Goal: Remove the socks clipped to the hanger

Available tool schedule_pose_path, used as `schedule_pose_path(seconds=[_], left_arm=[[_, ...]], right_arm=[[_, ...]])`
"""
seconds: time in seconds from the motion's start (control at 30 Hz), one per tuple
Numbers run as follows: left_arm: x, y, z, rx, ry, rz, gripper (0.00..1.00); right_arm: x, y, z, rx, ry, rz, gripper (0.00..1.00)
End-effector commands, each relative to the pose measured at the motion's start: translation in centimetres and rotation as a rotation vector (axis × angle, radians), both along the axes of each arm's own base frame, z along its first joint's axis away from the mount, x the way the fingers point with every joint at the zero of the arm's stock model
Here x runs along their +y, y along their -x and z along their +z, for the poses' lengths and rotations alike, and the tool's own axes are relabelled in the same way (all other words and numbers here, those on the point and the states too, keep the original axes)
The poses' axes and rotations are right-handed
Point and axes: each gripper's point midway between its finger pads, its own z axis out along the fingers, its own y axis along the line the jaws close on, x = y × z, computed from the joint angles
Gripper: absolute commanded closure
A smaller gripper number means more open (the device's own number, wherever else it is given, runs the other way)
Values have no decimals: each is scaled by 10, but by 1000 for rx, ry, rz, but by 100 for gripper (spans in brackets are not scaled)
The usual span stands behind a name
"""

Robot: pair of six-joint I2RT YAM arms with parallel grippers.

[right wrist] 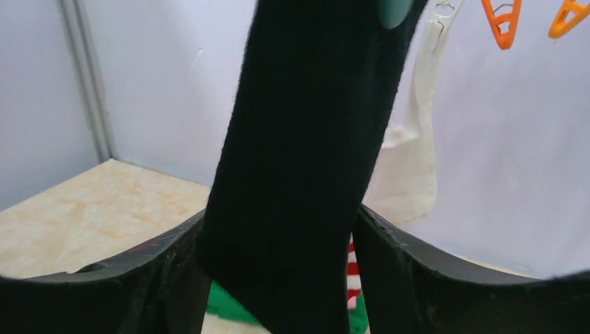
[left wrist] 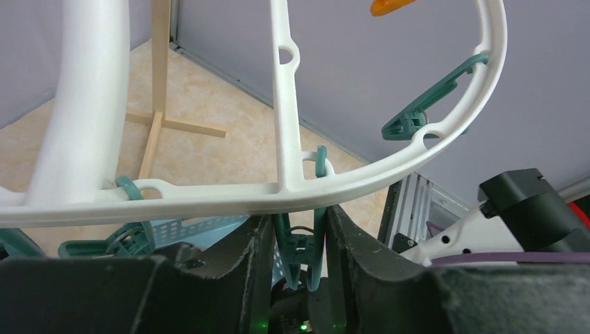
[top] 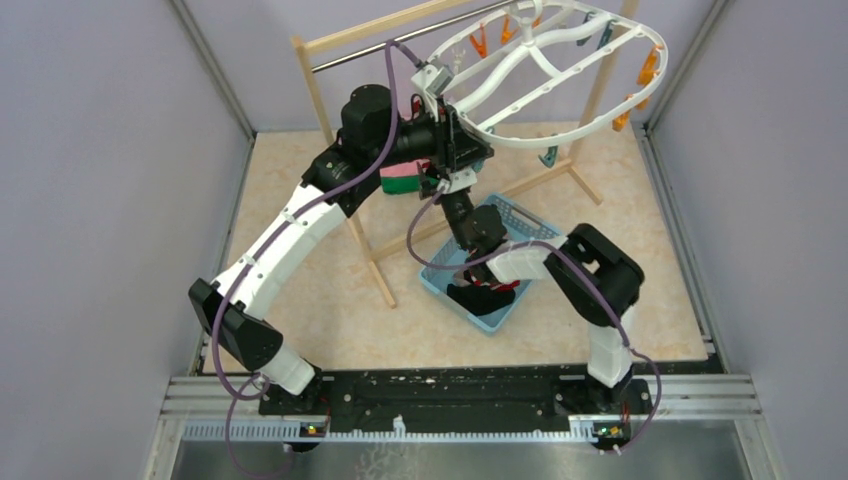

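Note:
The white oval hanger (top: 560, 70) hangs from the rack bar, with teal and orange clips along its rim; it also shows in the left wrist view (left wrist: 209, 198). My left gripper (top: 452, 130) is up at its near rim, shut on a teal clip (left wrist: 300, 243) between the fingers (left wrist: 299, 257). My right gripper (top: 450, 190) points up just below it and is closing on a black sock (right wrist: 306, 139) that hangs from a teal clip (right wrist: 396, 10); the sock fills most of the gap (right wrist: 278, 278). A white sock (right wrist: 410, 160) hangs behind.
A blue basket (top: 535, 222) under the right arm holds black socks (top: 480, 298). The wooden rack (top: 340, 120) with metal bar (top: 400, 45) stands behind. Pink and green cloths (top: 403, 178) lie under the left arm. A red-and-white striped sock (right wrist: 353, 271) shows behind the black one. Walls on three sides.

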Motion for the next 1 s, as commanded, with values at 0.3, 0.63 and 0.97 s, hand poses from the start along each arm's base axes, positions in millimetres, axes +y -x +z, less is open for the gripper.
schedule_pose_path(seconds=[0.3,0.63,0.97], left_arm=[[27,18,1,2,-37,54,1],[64,74,-63,-8,-156,-32,1],[69,60,-52,-97,-157,39,1]], right_arm=[[-23,9,48,-145,-129,-95,100],[-64,58,47,-37,-262,3,100],[-83,114,35,129,-354,202,100]])
